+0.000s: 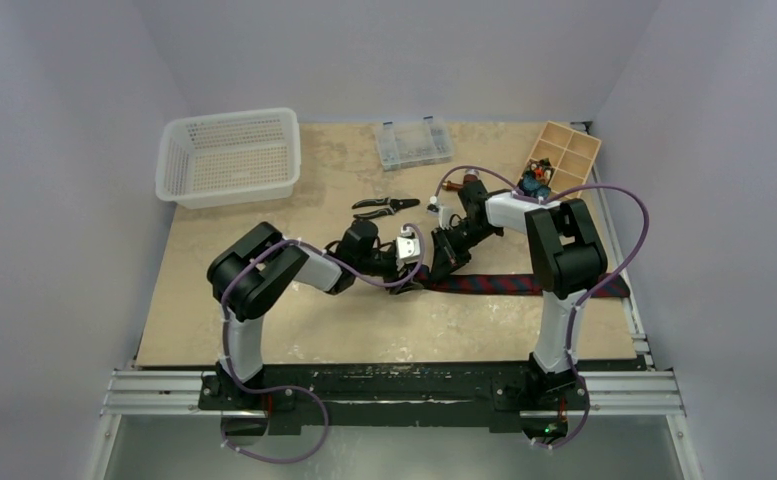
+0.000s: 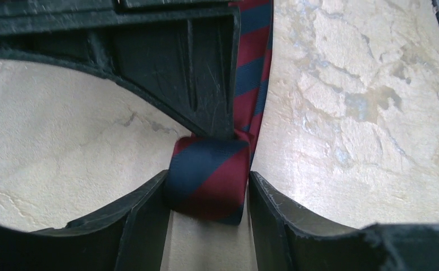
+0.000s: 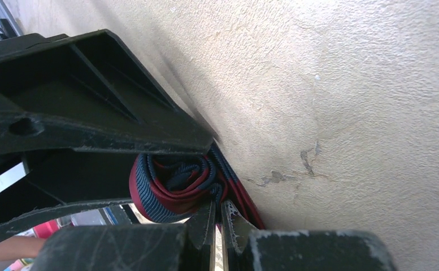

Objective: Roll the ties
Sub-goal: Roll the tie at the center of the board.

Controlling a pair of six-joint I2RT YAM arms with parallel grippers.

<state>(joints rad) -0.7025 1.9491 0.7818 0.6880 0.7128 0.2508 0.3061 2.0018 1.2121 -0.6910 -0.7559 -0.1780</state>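
**Status:** rolling of 1 tie [image 1: 534, 285] under way, at an early stage.

**Location of tie:** on the counter [image 1: 344, 330], laid flat from the centre out toward 3 o'clock and ending near the 3 o'clock edge. Navy with red stripes. Rolled end at the centre, between both claws.

**Left claw** [image 2: 208, 189]: roughly half open, closed onto the rolled end across its width. Fingers [image 2: 149, 214] touching the roll on both sides, at 9 and 3 o'clock in the left wrist view. Roll seated on the counter, not lifted.

**Right claw** [image 3: 217, 223]: fully closed, with the tips set against the roll at the exit point of the flat strip. Pinching of fabric between the tips: cannot tell.

**Done:** a few turns wound into a short, tight coil. Spiral of layers visible end-on in the right wrist view.

**Left to do:** most of the length unrolled, judging from the top view. Further winding toward 3 o'clock needed, up to the far end of the strip. Risk of the coil loosening on release of either claw, given the soft fabric. No 2nd tie in view, so no judgement possible on further ties.

**Nearby, not involved:** pliers [image 1: 386, 206] at 12 o'clock of the claws, apart from the tie. White basket [image 1: 179, 165] at 10 o'clock.
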